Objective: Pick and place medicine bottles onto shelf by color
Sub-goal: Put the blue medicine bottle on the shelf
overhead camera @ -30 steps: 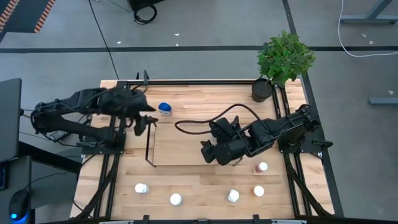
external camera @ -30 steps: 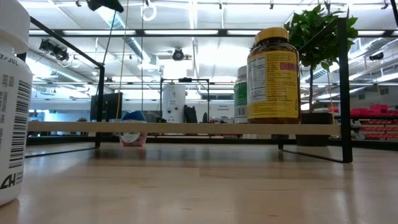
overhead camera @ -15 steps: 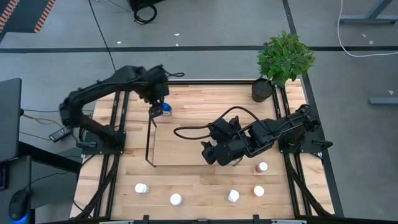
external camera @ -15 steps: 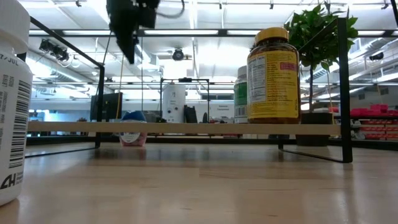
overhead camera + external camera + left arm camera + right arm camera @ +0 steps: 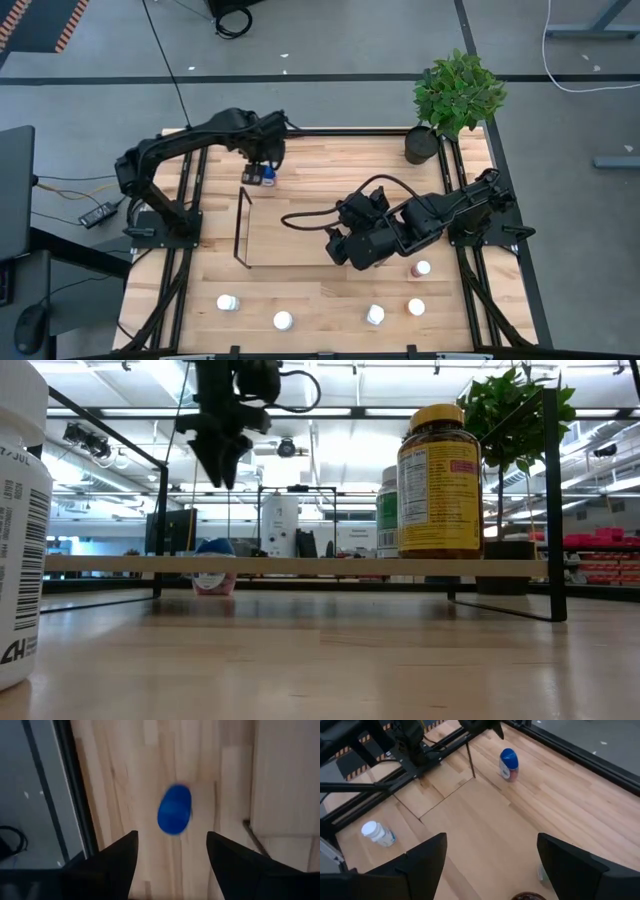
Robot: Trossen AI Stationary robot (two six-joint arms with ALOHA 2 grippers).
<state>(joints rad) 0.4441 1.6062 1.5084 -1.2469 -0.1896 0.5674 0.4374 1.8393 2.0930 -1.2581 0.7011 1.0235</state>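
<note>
The shelf (image 5: 243, 228) stands on the counter (image 5: 310, 170); in the high view its wooden board and left upright end frame show.

Left of the shelf's near end, a white-capped bottle (image 5: 228, 302) stands alone near the counter's front edge.

Beyond the shelf's far end, the left tool (image 5: 262, 172) hangs directly above the blue-capped bottle (image 5: 174, 815), apart from it. The fingers (image 5: 112, 865) are part open and empty, one on each side of the blue cap in the left wrist view. The bottle stands upright on the counter, just beside the shelf's end frame and near the black frame rail (image 5: 75, 790) at the counter's edge.

In the low view, the amber bottle (image 5: 438, 482) with yellow cap stands upright on the shelf board, with a green-labelled bottle (image 5: 387, 515) just behind it.

Above the shelf's right part, the right tool (image 5: 345, 248) waits over the counter's middle, fingers spread wide and empty. A black cable (image 5: 315, 205) loops beside it.

Four more white-capped bottles (image 5: 283, 320) stand in front of the right arm. The plant pot (image 5: 422, 145) occupies the far right corner.
</note>
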